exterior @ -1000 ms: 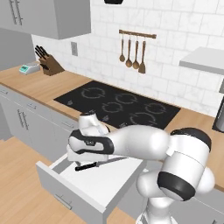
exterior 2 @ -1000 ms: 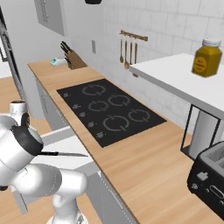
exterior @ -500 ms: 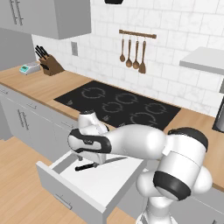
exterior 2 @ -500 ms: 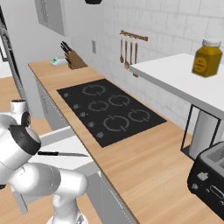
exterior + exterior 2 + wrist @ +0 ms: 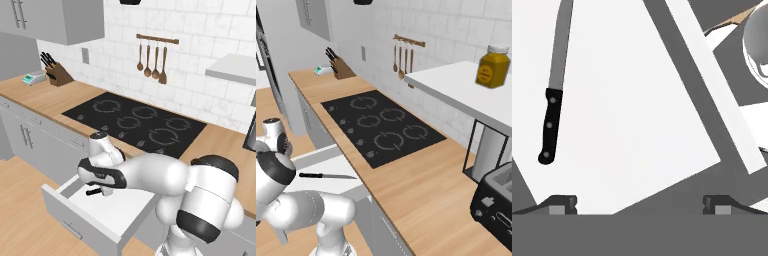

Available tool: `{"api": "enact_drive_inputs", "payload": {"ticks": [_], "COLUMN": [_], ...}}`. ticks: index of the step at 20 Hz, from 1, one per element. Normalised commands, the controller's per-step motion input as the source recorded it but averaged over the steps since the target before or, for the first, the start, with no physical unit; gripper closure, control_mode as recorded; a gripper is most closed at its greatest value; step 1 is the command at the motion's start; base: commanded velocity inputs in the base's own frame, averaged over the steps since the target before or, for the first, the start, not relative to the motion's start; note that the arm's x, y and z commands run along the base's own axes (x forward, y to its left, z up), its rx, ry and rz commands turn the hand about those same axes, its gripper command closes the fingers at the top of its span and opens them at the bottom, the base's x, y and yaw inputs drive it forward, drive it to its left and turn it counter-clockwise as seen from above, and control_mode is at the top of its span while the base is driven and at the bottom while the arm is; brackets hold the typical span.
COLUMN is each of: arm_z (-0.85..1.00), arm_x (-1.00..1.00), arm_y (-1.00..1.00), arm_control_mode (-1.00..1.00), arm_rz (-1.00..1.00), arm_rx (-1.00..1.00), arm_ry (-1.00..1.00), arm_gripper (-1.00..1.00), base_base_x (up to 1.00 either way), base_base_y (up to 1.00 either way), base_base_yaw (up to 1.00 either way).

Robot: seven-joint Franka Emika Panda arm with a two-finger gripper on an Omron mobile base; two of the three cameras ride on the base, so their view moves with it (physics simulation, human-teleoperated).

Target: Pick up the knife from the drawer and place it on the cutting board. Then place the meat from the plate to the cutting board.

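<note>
While our gripper [image 5: 640, 204] hovers with jaws spread and empty, we see the knife [image 5: 553, 85], black riveted handle and narrow grey blade, lying flat on the white floor of the open drawer [image 5: 117, 213]. Behind it sits the black cooktop [image 5: 135, 121].

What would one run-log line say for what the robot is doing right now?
stage: reaching for knife | gripper: open, above drawer | knife: flat on drawer floor, ungrasped, off to one side of fingertips
</note>
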Motion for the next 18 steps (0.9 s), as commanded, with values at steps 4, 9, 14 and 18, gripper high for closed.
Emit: {"api": "enact_drive_inputs", "payload": {"ticks": [4, 9, 14, 18], "arm_z": [0.00, 0.00, -0.12, -0.34], "arm_x": [0.16, 0.20, 0.40, 0.21], "arm_y": [-0.01, -0.09, -0.03, -0.23], "arm_control_mode": [-1.00, -1.00, -1.00, -1.00], "arm_rz": [-0.41, -0.15, 0.00, 0.00], "arm_rx": [-0.08, -0.02, -0.01, 0.00], "arm_ry": [0.00, 0.00, 0.00, 0.00], "arm_gripper": [-1.00, -1.00, -1.00, -1.00], "base_base_x": [0.00, 0.00, 0.00, 0.00], "base_base_y": [0.00, 0.00, 0.00, 0.00], "base_base_yaw": [0.00, 0.00, 0.00, 0.00]}}
